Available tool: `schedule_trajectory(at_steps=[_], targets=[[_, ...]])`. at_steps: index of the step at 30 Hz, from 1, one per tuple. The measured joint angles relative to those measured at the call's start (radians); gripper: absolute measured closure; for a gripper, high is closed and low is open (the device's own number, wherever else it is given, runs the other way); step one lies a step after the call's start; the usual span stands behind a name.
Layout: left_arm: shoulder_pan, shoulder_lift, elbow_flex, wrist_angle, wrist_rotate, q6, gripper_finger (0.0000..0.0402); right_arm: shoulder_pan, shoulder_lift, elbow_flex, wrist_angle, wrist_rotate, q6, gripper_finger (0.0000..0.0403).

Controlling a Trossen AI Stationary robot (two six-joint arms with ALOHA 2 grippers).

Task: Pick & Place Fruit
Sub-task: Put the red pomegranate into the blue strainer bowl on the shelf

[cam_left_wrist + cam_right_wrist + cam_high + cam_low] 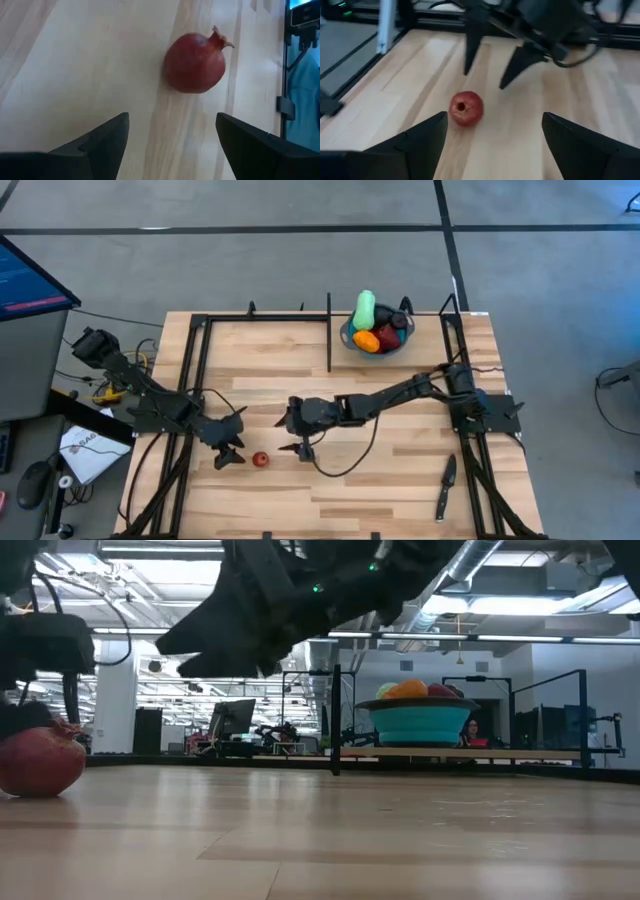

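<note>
Nearest the low camera, a small red pomegranate-like fruit (40, 760) sits on the bare wooden table (380, 480), alone at the near-left part of the boards. From above it shows as a red ball (260, 460) between the two grippers, touched by neither.

Just to its left hangs the left gripper (229, 452), its two fingers spread wide and empty, pointing toward the fruit. Its wrist view shows the fruit (195, 62) lying ahead of the open fingers (97, 142), well clear of both tips, with its little crown turned away.

On the fruit's right the right gripper (303, 446) reaches in from the right side of the table, arm stretched across the middle of the boards. Its fingers are also wide apart and hold nothing. Through its wrist camera the fruit (466, 108) lies ahead of the dark fingers (415, 142), with the left gripper's two pointed tips (490, 62) hanging just beyond it.

At the far side, right of centre, a round blue bowl (352, 340) holds the other pieces: a pale green oblong one (365, 309) standing tallest, an orange one (366, 339), a red one (387, 338) and a dark one (399, 319) packed together. In the low view the bowl (420, 723) stands far off with the fruit heaped above its rim.

A black knife (444, 486) lies near the right edge, well apart from everything else.
</note>
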Motion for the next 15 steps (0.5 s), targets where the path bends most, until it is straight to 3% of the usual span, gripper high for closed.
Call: schedule_trajectory(at_steps=[5,15], targets=[[-0.052,0.049,-0.03,0.105,-0.1,-0.052,0.0117,-0.015,0.054,0.07,-0.036,-0.12,-0.088,0.0085],[-0.12,0.272,-0.029,0.348,-0.281,-0.16,0.0117,0.008,0.179,0.14,-0.04,-0.137,-0.138,0.0085]])
